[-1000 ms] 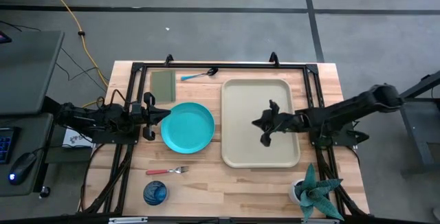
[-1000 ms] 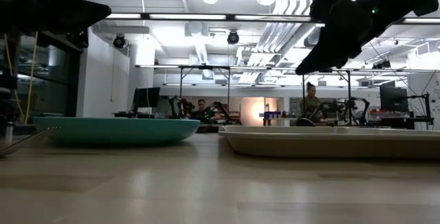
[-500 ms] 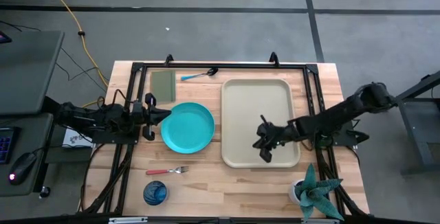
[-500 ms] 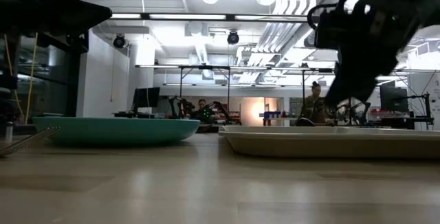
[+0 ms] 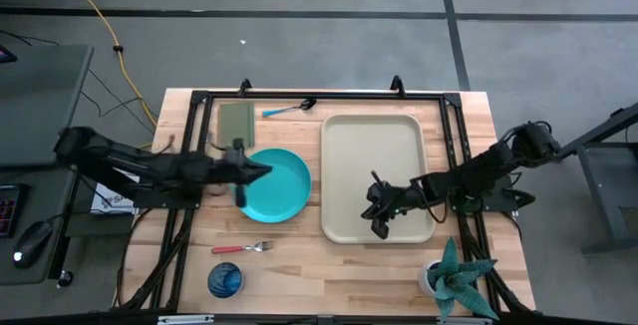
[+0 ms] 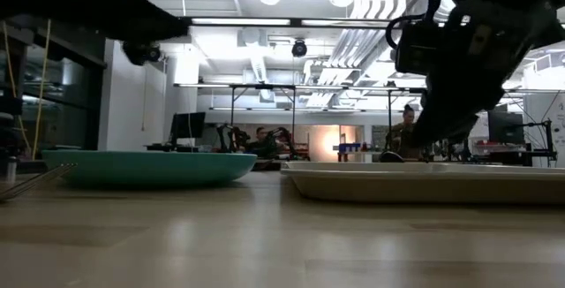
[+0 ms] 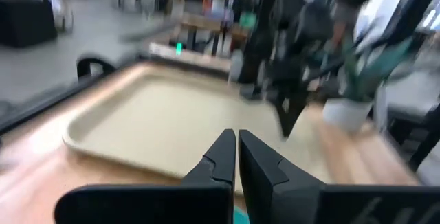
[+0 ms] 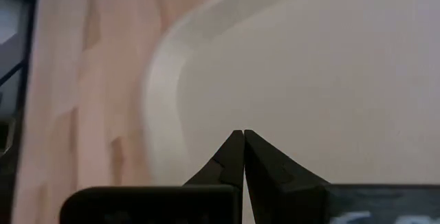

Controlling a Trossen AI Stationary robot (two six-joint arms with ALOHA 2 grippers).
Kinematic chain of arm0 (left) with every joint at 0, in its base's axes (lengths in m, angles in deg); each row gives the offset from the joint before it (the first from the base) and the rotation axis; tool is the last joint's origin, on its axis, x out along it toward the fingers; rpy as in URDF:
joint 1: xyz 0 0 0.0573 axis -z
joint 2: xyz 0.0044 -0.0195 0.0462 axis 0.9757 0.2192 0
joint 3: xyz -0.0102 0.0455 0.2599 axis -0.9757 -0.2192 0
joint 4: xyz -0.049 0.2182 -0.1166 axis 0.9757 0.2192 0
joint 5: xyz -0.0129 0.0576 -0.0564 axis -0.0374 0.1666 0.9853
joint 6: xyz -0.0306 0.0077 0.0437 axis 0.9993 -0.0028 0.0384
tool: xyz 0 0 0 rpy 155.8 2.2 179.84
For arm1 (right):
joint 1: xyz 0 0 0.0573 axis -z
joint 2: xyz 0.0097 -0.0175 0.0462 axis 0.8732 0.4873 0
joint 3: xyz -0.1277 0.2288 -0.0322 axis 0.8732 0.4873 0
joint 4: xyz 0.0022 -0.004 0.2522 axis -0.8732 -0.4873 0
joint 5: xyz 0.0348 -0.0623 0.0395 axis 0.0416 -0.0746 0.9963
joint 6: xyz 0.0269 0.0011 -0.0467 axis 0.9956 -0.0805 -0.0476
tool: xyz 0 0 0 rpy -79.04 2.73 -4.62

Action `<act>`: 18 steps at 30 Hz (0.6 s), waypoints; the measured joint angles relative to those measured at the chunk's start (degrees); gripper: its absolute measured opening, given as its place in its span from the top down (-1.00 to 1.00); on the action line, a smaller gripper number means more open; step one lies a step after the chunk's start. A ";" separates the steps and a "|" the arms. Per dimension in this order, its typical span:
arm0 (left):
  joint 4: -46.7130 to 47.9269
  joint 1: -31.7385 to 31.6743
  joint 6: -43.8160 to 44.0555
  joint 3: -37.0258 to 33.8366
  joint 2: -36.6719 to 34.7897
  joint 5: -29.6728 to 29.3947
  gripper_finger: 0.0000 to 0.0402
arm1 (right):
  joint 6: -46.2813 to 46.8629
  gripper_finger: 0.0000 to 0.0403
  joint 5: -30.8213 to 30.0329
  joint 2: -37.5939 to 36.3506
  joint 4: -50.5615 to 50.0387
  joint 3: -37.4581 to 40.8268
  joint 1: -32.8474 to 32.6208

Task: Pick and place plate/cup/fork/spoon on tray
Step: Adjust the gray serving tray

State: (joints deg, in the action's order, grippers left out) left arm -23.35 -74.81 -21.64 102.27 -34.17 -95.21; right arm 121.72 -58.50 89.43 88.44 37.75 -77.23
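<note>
Looks like we're right at the start: nothing's sitting in the tray yet. The left hand is hovering over the turquoise plate's left rim, fingers pinched together, so I'm guessing it's going for the plate first; it'll need to open up and catch that rim. The right hand, also closed, is hanging over the tray's near end. Cup, fork, spoon are all lying on the counter.
</note>
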 joint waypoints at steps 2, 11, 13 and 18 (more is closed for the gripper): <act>0.40 -0.40 0.15 4.60 9.24 0.00 1.00 | -0.06 1.00 1.09 0.00 -0.17 0.00 -0.46; 9.65 -7.44 -11.29 34.15 45.06 1.21 1.00 | -4.12 1.00 1.35 0.00 -0.35 0.00 -1.78; 10.80 -9.59 -14.22 39.87 51.00 1.07 1.00 | -4.53 1.00 1.38 0.00 -0.35 0.00 -1.78; 11.05 -13.73 -23.66 50.46 62.78 1.04 1.00 | -4.67 1.00 1.23 0.02 -0.32 0.00 -2.62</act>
State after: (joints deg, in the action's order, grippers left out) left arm -12.29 -88.54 -45.30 152.73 28.61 -94.16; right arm 117.04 -57.27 89.45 88.12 37.75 -79.85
